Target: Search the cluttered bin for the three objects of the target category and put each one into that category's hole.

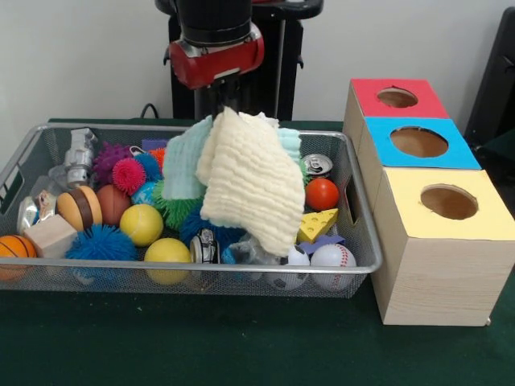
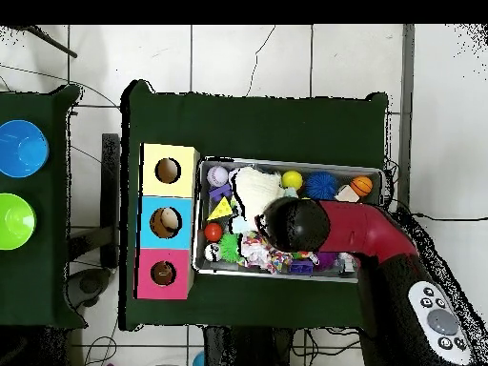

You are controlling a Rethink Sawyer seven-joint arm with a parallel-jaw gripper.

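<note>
From across the table, the cluttered bin (image 1: 364, 259) fills the left and middle of the dark green table (image 1: 201, 346), packed rim to rim with balls and toys, leaving open cloth along its near and far sides. Over its middle the gripper (image 1: 228, 108) hangs from the red arm, closed on a cream cloth (image 1: 249, 181) that droops into the clutter. Just beside the bin's right end stands a row of wooden boxes (image 1: 438, 241), red, blue and yellow-topped, before a pale wall.

Silver wire-mesh bin (image 1: 354, 265), prob. waffle-knit cream cloth (image 1: 251, 181), matt wooden boxes (image 1: 438, 273).
</note>
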